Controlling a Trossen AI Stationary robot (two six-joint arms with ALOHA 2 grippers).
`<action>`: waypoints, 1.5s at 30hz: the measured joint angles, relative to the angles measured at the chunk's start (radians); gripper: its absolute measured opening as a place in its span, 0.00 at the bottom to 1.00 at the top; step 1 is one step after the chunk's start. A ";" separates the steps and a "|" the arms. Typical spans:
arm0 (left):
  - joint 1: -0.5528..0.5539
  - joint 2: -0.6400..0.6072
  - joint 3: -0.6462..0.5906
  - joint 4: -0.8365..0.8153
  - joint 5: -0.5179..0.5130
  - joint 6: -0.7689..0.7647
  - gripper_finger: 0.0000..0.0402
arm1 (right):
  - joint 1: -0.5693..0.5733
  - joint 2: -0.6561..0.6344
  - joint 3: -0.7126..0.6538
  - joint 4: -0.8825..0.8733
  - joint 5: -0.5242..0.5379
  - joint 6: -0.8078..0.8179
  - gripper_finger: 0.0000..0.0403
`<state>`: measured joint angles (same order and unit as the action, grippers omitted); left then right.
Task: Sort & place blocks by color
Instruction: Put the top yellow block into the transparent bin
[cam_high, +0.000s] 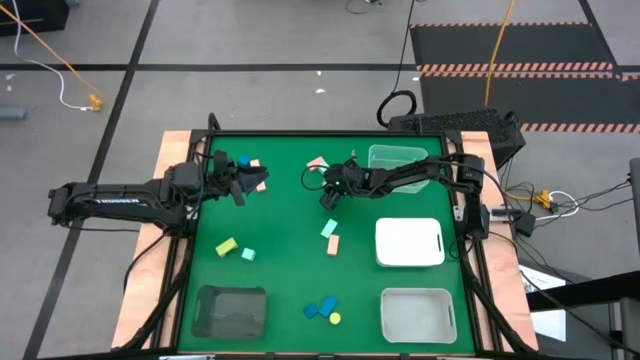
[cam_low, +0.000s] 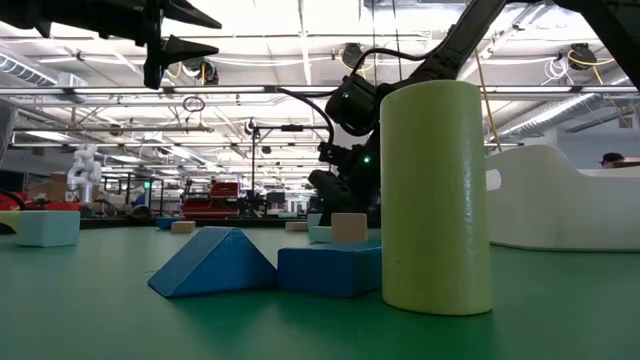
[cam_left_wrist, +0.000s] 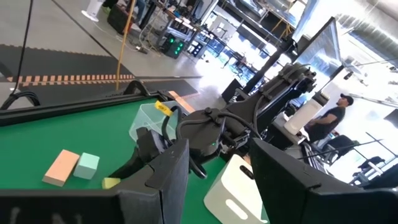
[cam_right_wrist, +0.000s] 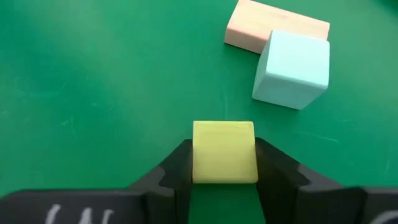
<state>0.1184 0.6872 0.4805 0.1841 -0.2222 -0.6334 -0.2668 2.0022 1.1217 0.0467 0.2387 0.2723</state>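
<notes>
Squarely between the right gripper's (cam_right_wrist: 224, 163) two dark fingers sits a small yellow block (cam_right_wrist: 224, 152), its flat pale face showing and both sides pressed by the fingers, so the narrowed jaws have hold of it. It looks nearly square, so no long axis can be made out. Just beyond it on the green table (cam_right_wrist: 93, 81) lie a mint cube (cam_right_wrist: 292, 68) and a salmon bar (cam_right_wrist: 261, 28), touching; the bar's long axis runs across behind the cube, which covers part of it. From above, this gripper is near the table's middle, toward the far edge, and its own body hides the yellow block there.

Over by the left edge the left gripper (cam_high: 243, 180) is raised, near a blue piece (cam_high: 242, 160) and a salmon piece (cam_high: 255, 164); whether it holds anything cannot be told. Near the front edge, a blue wedge (cam_low: 212, 262), a blue slab (cam_low: 330, 268) and an upright yellow cylinder (cam_low: 435, 195) stand close together, the cylinder covering the slab's end.
</notes>
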 joint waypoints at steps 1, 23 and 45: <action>0.000 0.000 0.000 0.000 0.000 0.000 0.43 | 0.000 -0.001 0.000 -0.001 0.000 0.000 0.29; 0.001 0.052 -0.002 -0.243 -0.036 -0.017 0.43 | -0.006 -0.527 -0.004 -0.351 -0.004 0.227 0.29; 0.049 0.192 -0.001 -0.243 -0.077 -0.064 0.43 | -0.130 -0.712 -0.087 -0.939 0.155 0.581 0.29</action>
<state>0.1675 0.8787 0.4797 -0.0586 -0.2988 -0.6979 -0.3971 1.2900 1.0343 -0.8924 0.3936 0.8538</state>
